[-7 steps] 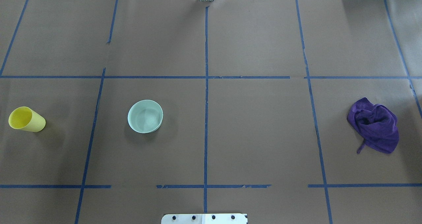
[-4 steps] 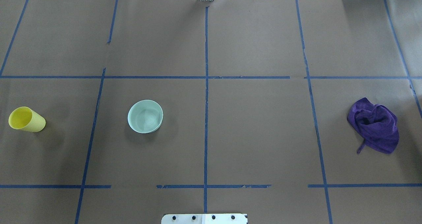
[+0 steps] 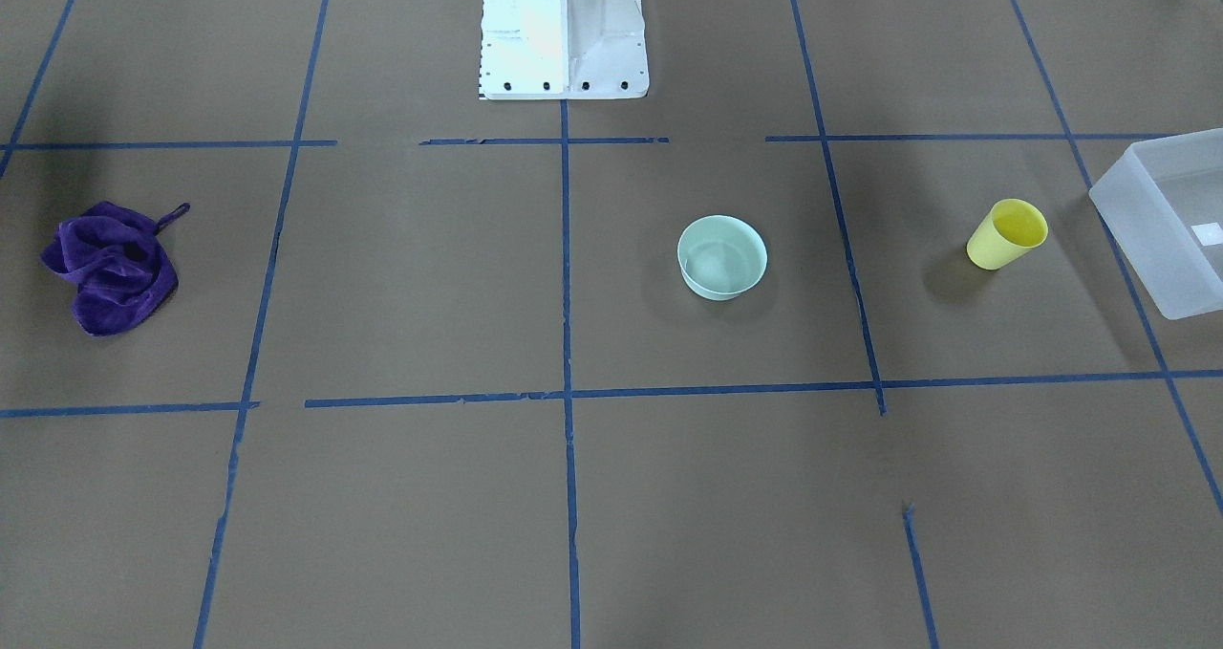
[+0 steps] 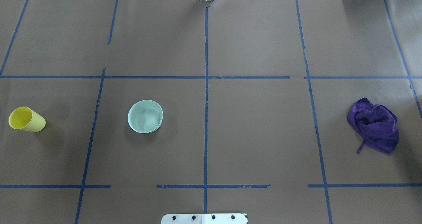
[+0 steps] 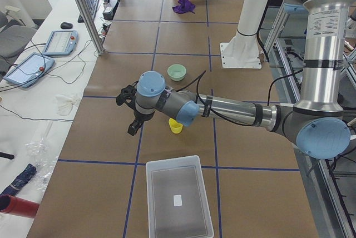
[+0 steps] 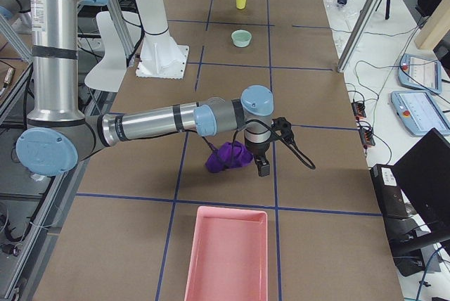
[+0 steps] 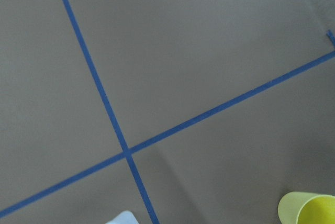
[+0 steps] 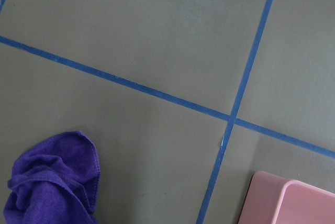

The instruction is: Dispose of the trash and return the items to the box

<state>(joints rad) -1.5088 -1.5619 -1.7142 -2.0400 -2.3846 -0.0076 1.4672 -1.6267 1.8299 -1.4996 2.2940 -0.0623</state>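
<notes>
On the brown paper table, marked off with blue tape lines, the only label I can find is a small white sticker on the floor of the box. It is too small to read any words on it.

The box sits at the end of the table on the robot's left side. Just beside it the yellow cup stands upright with its mouth up, not touching the box. Farther along, toward the middle of the table, sits the mint-green bowl, well apart from the cup. Both are out on the paper, not in the box.

From the left end of the table, the left gripper hangs above the paper near the cup, on the side away from the robot. It is not touching the cup. Its own camera catches just the cup's rim in one corner. I cannot tell how its jaws stand.

At the other end, the right gripper hangs close by a crumpled purple cloth, with a pink tray near. I cannot tell how its jaws stand either.
</notes>
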